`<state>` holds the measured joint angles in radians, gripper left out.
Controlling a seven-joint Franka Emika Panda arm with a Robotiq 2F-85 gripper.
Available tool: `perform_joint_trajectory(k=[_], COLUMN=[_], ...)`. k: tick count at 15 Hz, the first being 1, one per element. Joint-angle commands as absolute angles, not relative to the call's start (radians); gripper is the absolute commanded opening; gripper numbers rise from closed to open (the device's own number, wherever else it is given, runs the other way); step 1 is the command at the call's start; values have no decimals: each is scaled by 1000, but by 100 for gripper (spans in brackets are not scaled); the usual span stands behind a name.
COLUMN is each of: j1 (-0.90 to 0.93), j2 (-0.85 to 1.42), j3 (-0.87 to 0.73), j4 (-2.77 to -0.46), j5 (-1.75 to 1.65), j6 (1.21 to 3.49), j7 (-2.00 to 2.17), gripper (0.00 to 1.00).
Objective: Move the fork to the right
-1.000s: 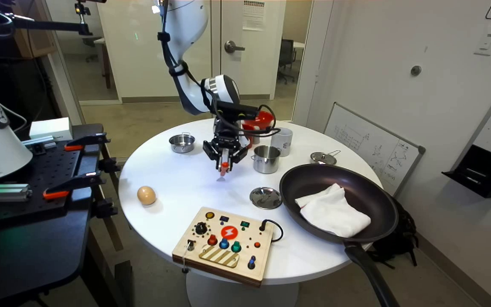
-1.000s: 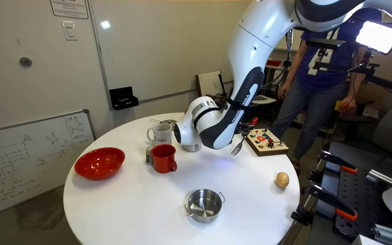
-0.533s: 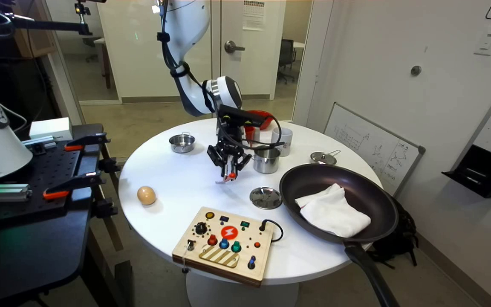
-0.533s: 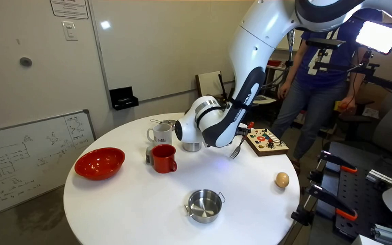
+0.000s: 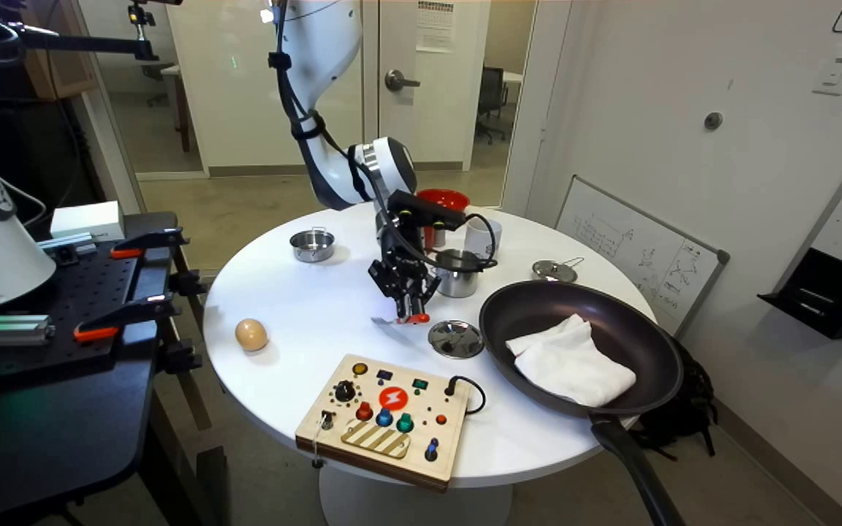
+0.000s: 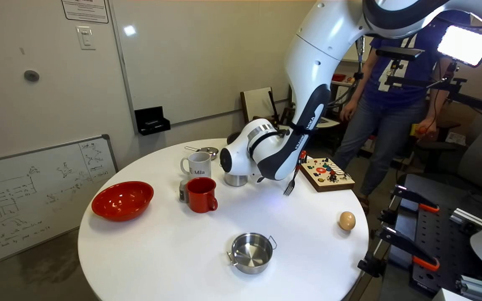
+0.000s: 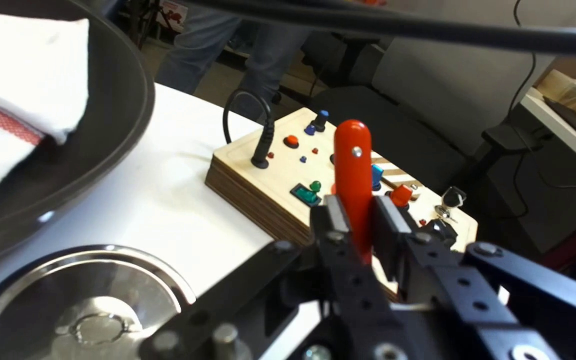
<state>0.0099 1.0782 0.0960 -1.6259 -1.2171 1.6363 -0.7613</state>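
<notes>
Fork (image 5: 408, 320) near frame center in an exterior view. Gripper (image 7: 363, 215) pinching its red handle (image 7: 354, 175) from both sides, jaws nearly together. Can't tell if fork touches the round white table (image 5: 311, 310). Frying pan (image 5: 560, 297) with white cloth (image 5: 578, 365) right of center; person (image 6: 396, 121) stands upper right in an exterior view.

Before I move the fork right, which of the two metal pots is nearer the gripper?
The taller pot, near the white mug. In an exterior view it stands just beyond the gripper; the shallower pot is clearly farther off.
</notes>
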Motion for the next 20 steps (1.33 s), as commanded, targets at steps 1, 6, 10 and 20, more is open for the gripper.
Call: perform_joint_trajectory(k=[1,6,10,20], j1=[8,16,15,17], j2=[1045,1046,1050,1055], j3=[80,61,58,59], j4=[-1669,-1683,-1685,-1686], j5=[-1252,-1302,-1320,-1328], j6=[1687,1713,1712,1708], j7=[-813,-850,-868,-874], gripper=[7,7,7,7])
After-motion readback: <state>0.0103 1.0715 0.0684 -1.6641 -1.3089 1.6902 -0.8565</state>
